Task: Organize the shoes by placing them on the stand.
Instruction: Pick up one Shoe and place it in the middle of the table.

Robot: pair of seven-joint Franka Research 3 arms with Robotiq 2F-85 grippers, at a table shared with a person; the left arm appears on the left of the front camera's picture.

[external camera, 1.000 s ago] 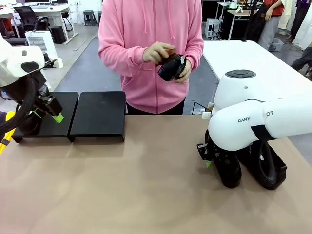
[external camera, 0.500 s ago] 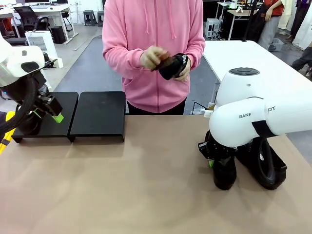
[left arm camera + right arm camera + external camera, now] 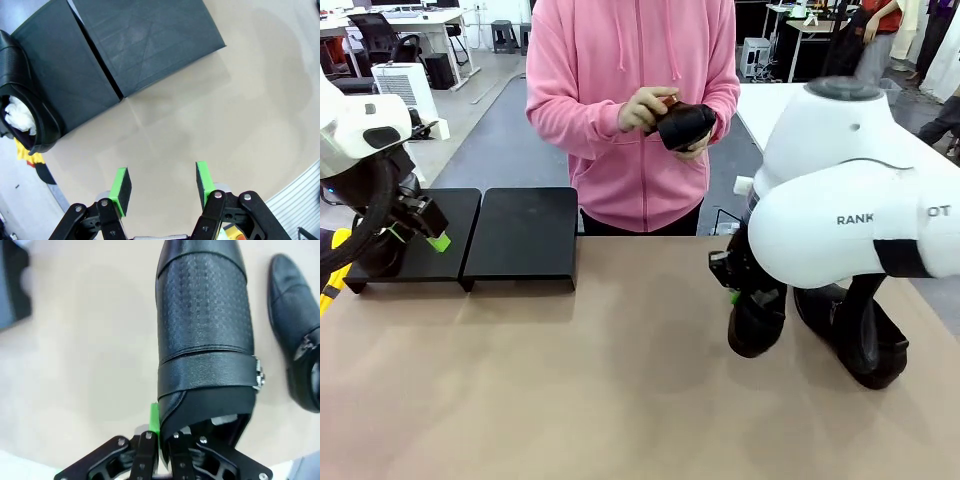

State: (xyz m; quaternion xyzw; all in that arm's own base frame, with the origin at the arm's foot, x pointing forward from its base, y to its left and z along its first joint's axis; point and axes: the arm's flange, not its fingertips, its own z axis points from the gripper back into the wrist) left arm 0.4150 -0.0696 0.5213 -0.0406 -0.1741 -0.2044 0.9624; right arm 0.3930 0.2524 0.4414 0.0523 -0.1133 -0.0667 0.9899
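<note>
Resting on the stand (image 3: 150,45), one shoe (image 3: 15,55) with white stuffing (image 3: 20,114) inside.

Shoe (image 3: 202,315) glossy blk, perforated dot band; stand (image 3: 520,235) matte blk; table (image 3: 570,400) tan; hoodie (image 3: 620,100) pink.

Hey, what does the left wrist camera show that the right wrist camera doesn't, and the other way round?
Left wrist view: the open left gripper above the bare table, the two-platform stand, and a stuffed shoe at one end of it. Right wrist view: the right gripper shut on the heel rim of a buckled shoe, with a second shoe lying beside it. Shared: the tan table.
</note>
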